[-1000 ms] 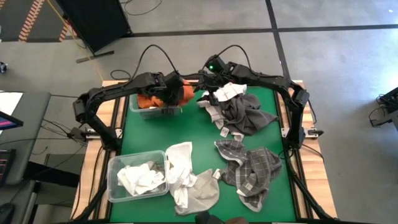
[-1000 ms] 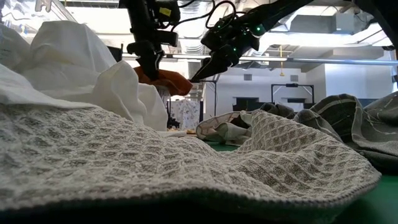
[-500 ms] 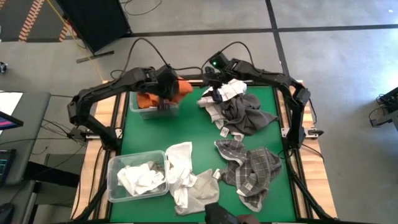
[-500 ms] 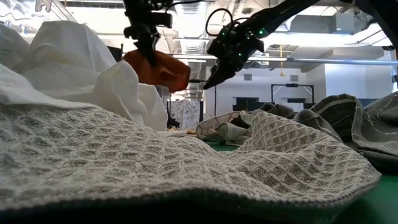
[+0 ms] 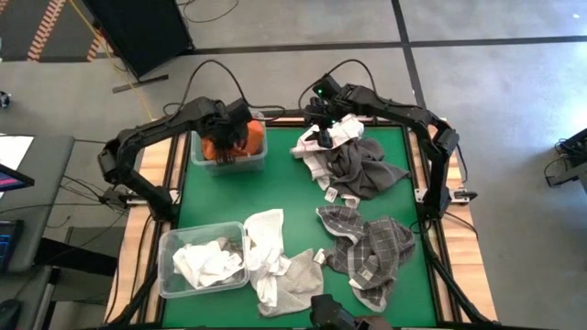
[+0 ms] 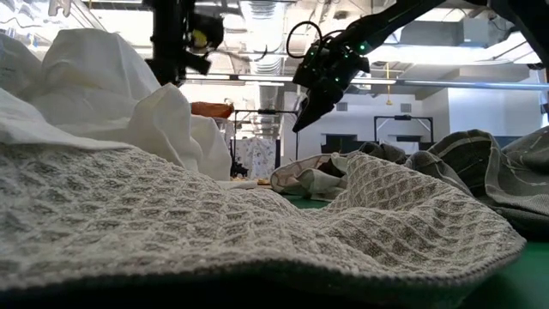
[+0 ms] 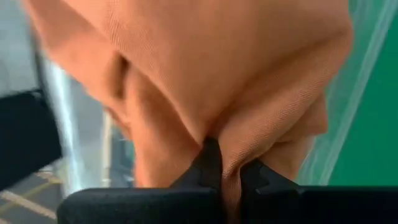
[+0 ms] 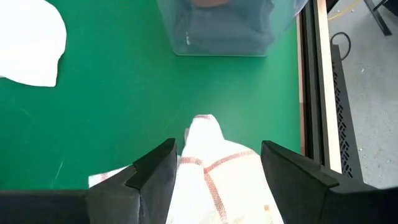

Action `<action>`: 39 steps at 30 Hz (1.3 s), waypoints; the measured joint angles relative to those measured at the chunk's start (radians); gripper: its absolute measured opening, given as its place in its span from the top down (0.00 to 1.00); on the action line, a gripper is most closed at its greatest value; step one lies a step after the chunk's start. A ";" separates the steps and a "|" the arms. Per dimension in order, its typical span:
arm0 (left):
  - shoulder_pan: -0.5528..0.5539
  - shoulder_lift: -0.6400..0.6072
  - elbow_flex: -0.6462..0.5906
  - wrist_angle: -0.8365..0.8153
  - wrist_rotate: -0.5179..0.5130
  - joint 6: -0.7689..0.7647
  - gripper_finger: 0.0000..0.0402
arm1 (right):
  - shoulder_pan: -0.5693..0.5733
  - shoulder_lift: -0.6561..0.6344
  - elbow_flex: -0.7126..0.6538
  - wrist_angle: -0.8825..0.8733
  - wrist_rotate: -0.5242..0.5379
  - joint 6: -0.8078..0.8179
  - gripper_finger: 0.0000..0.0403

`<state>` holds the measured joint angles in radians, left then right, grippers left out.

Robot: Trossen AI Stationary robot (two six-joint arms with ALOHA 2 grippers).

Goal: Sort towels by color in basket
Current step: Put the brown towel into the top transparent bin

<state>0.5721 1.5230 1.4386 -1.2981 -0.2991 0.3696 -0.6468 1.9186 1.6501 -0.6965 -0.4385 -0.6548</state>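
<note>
The left gripper (image 7: 225, 174) is hanging over the clear bin (image 5: 229, 158) at the far left of the table. Its jaws are pinching shut on a fold of the orange towel (image 7: 205, 74). The bin is holding orange cloth, so this looks like the spot for that color, and the towel is likely about to go in with the rest.

The right gripper (image 8: 216, 163) is hovering above the far pile, where a white towel with red lines (image 8: 217, 177) is lying on top of a dark grey towel (image 5: 359, 167). Its jaws are standing wide open with nothing in them, most likely getting ready to pick the next towel.

A second clear bin (image 5: 172, 275) at the near left is holding white towels (image 5: 206, 264). More white cloth (image 5: 266, 247) is lying beside it on the table. A grey checked towel (image 5: 371, 247) is lying loose at the near right, not yet sorted.

The table (image 5: 284, 192) is wearing a flat green cover with wooden edges. Around it the floor is grey. In the low view the room behind is big and bright, with pipes and lights up high.
</note>
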 joint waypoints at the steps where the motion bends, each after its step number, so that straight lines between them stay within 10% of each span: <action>1: 0.012 0.000 -0.027 0.015 0.019 0.001 0.99 | 0.000 0.000 0.000 -0.001 0.000 0.000 0.36; 24: 0.224 0.000 -0.262 0.309 0.262 -0.062 0.88 | 0.005 0.000 0.000 0.000 -0.004 -0.008 0.36; 39: 0.228 0.000 -0.024 0.066 0.324 -0.106 0.52 | 0.005 0.000 0.000 -0.008 -0.005 -0.026 0.36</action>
<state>0.8001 1.5230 1.4145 -1.2318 0.0254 0.2640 -0.6418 1.9186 1.6501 -0.7044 -0.4431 -0.6804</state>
